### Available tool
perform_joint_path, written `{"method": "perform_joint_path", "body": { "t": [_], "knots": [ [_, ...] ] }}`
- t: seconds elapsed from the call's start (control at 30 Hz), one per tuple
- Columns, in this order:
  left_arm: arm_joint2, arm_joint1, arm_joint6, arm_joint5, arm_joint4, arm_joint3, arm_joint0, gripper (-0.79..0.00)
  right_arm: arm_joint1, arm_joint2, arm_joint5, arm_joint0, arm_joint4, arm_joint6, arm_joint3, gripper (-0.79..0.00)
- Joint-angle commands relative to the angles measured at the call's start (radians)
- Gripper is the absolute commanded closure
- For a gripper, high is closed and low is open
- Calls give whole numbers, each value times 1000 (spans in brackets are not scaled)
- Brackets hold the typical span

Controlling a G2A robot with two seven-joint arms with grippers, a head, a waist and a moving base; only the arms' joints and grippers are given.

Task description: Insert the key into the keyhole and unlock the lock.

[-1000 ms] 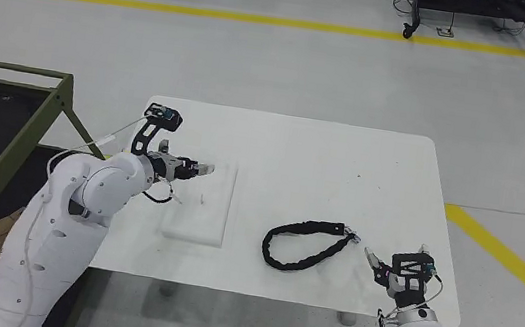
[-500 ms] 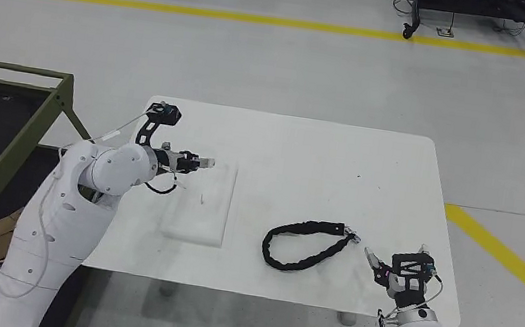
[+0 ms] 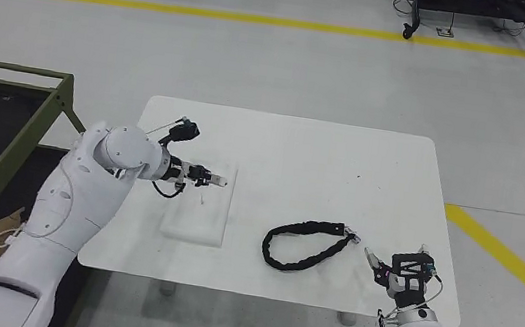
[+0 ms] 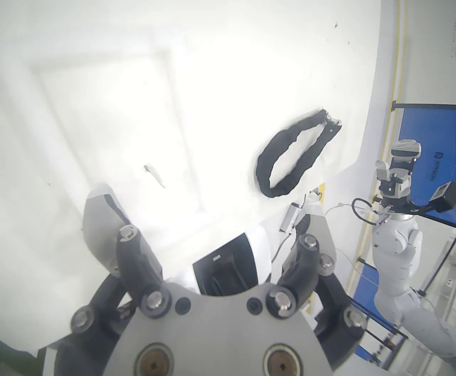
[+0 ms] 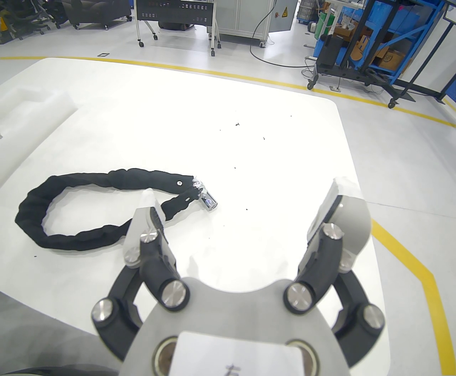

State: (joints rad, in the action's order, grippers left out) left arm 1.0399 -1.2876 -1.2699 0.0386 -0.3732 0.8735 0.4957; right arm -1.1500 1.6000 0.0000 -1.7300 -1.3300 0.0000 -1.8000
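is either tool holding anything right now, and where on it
Nothing is held. The left tool is open over the foam tray where the key lies; the right tool is open near the chain lock.

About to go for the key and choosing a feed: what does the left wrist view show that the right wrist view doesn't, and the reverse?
Left wrist: a small silvery key lying on the white foam tray, ahead of the open left tool. Right wrist: the lock's shiny barrel end, facing the camera, ahead of the open right tool. Both: the black chain lock looped on the table, plus part of the tray.
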Motion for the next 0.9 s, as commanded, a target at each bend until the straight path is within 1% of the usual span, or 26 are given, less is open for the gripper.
{"method": "perform_joint_path", "body": {
  "t": [0.0, 0.13, 0.27, 0.3, 0.37, 0.43, 0.47, 0.53, 0.6, 0.67, 0.73, 0.8, 0.83, 0.87],
  "knots": [
    [-36, -15, -42, -14, 17, -81, -44, -785, 0, 0, 0, 0, 0, 0, 0, -785],
    [-100, -48, -72, -22, 29, -195, -112, -785, 0, 0, 0, 0, 0, 0, 0, -785],
    [-148, -78, -76, -46, 32, -280, -156, -785, 0, 0, 0, 0, 0, 0, 0, -785],
    [-159, -84, -69, -51, 28, -301, -166, -785, 0, 0, 0, 0, 0, 0, 0, -785],
    [-183, -98, -19, -71, -2, -339, -185, -773, 0, 0, 0, 0, 0, 0, 0, -785],
    [-206, -112, 29, -77, -22, -370, -193, -720, 0, 0, 0, 0, 0, 0, 0, -785],
    [-211, -119, 40, -66, -16, -387, -196, -714, 0, 0, 0, 0, 0, 0, 0, -785],
    [-215, -130, 51, -32, 4, -426, -203, -640, 0, 0, 0, 0, 0, 0, 0, -785],
    [-217, -139, 62, 13, 19, -462, -210, -613, 0, 0, 0, 0, 0, 0, 0, -785],
    [-216, -146, 73, 62, 38, -492, -215, -560, 0, 0, 0, 0, 0, 0, 0, -785],
    [-220, -153, 80, 93, 42, -516, -220, -551, 0, 0, 0, 0, 0, 0, 0, -785],
    [-228, -160, 86, 100, 37, -536, -224, -551, 0, 0, 0, 0, 0, 0, 0, -785],
    [-230, -164, 87, 103, 37, -544, -225, -566, 0, 0, 0, 0, 0, 0, 0, -785],
    [-231, -167, 86, 108, 39, -553, -227, -616, 0, 0, 0, 0, 0, 0, 0, -785]
  ]
}}
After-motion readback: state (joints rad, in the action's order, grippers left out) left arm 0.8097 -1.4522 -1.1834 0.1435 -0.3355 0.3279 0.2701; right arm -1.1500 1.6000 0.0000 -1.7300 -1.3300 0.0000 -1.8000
